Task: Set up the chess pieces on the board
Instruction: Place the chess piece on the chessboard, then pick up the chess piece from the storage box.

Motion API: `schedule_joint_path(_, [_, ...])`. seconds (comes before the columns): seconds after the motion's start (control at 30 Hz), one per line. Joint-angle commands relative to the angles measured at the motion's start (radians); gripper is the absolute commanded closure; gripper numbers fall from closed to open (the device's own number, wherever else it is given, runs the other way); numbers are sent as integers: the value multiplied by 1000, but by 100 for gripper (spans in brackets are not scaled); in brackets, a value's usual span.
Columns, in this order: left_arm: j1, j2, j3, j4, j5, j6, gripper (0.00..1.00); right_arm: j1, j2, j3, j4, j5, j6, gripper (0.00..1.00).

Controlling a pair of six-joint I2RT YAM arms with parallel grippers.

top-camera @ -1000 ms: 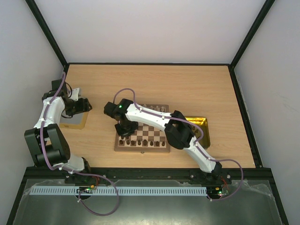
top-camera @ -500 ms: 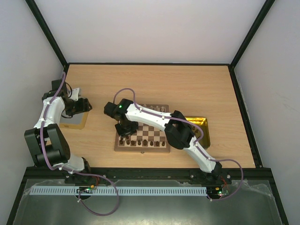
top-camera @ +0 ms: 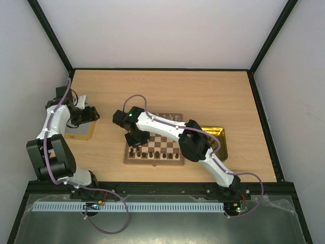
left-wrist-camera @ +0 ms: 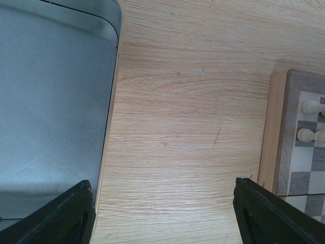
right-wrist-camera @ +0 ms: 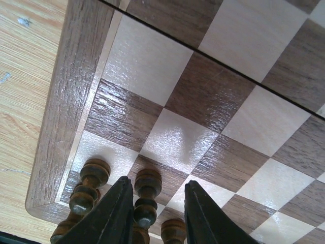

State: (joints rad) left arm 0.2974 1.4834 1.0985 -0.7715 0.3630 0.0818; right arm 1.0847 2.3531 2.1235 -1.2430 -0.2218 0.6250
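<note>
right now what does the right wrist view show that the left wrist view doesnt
Only the right wrist view: dark brown pieces at a corner of the board, the right gripper straddling one. Only the left wrist view: a grey tray, two cream pieces, the open left gripper over the table. Both: the board and the wooden table.

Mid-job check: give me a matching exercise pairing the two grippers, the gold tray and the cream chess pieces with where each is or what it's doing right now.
Things:
1. left two-finger gripper
2. right two-finger gripper
3. shiny gold rectangular metal tray
4. pale cream wooden chess pieces

Places or states:
A. lying right of the chequered wooden board
B. wide open over the wooden table, beside a grey tray
C. standing on the board's far side
D. fingers either side of a dark brown piece

Pairs: 1-B, 2-D, 3-A, 4-C
</note>
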Motion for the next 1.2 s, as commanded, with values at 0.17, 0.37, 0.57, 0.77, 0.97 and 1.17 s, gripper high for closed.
schedule_joint_path(0.17, [-2, -5, -10, -5, 14, -5, 25, -20, -26, 56, -33, 48, 6, 73])
schedule_joint_path(0.37, [-4, -5, -10, -6, 14, -5, 25, -36, -47, 38, -40, 64, 6, 75])
schedule_joint_path(0.57, [-6, -7, -8, -9, 13, 0, 25, -166, -254, -195, 3, 148, 42, 81])
schedule_joint_path(0.77, [-11, -6, -9, -7, 8, 0, 25, -362, -515, -491, 41, 206, 26, 78])
schedule_joint_path(0.97, [-16, -2, -10, -8, 5, -1, 25, -522, -704, -768, 106, 173, 15, 78])
schedule_joint_path(1.17, [-22, 5, -10, -8, -4, -2, 25, -587, -827, -994, 220, 80, 15, 78])
